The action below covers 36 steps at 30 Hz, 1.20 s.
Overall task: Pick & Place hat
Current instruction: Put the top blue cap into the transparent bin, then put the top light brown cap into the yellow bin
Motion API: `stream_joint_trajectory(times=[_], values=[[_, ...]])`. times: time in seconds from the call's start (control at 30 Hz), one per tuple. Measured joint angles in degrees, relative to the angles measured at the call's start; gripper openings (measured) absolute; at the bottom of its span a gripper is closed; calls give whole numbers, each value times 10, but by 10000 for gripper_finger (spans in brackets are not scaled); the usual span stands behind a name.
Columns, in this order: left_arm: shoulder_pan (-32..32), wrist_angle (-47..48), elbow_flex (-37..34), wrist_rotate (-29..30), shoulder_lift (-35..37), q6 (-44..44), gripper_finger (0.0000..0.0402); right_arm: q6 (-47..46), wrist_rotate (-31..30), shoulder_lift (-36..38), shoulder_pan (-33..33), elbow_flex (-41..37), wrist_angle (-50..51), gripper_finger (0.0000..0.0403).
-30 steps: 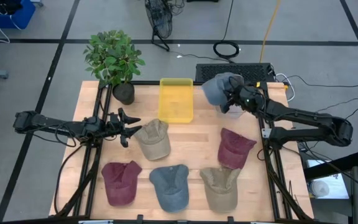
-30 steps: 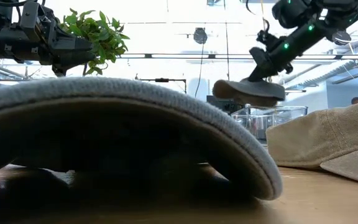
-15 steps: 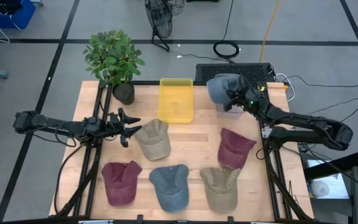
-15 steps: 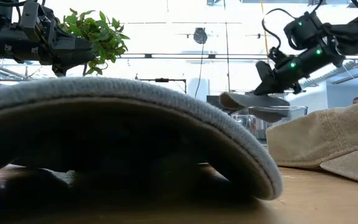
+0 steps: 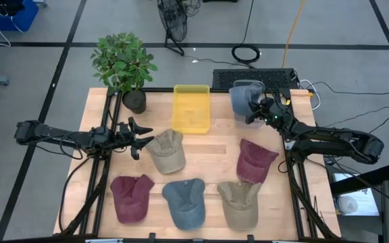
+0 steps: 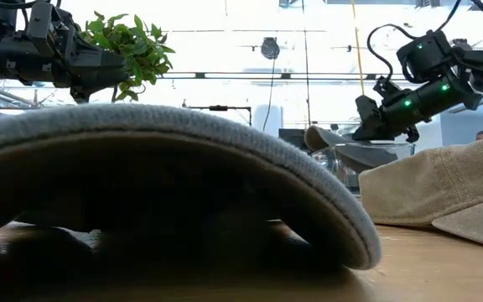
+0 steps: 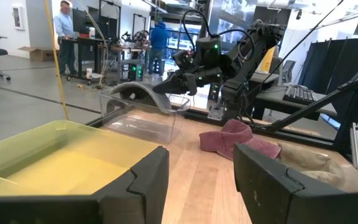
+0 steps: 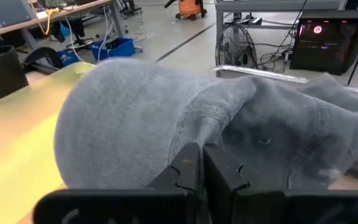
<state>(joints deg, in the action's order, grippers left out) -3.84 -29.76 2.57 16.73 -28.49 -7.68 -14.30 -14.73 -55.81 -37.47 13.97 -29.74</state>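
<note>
Grey fabric fills the right wrist view: the grey hat [image 8: 166,130] is pinched at its edge by the right end effector [image 5: 258,111], whose fingers sit almost together with the cloth between them. On the desk [image 5: 215,145], seen from above, that hat sits at about 1 o'clock, draped over the clear bin [image 7: 145,118] just beside the yellow tray [image 5: 191,108]. In the low view its brim hangs over the bin's rim.

My judgement is that the hat is being lowered into the bin and release is near. The risk is a hat that lands half in, half out: if the brim rests on the rim when the fingers part, the crown's weight could tip it back onto the desk. Soft cloth may also cling to a finger and be dragged out as the arm lifts.

The left end effector [image 5: 135,137] waits with fingers apart, at about 9 o'clock, beside the tan hat [image 5: 166,150]
</note>
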Motion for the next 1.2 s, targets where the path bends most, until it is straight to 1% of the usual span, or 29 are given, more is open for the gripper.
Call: stream_joint_trajectory(times=[0.3,0.4,0.5,0.63,0.7,0.87,1.2], values=[[0,0,0,0,0,0,182,-7,0,0,0,-12,-1,101],[0,0,0,0,0,0,182,-7,0,0,0,-12,-16,120],[0,0,0,0,0,0,182,-7,0,0,0,-12,-40,130],[0,0,0,0,0,0,182,-7,2,1,0,-12,-81,131],[0,1,0,0,0,0,182,-9,17,2,0,-12,-93,128],[0,9,0,0,0,-1,182,-22,44,2,1,-12,-88,117],[0,10,0,0,0,-4,182,-22,46,2,1,-12,-83,100]])
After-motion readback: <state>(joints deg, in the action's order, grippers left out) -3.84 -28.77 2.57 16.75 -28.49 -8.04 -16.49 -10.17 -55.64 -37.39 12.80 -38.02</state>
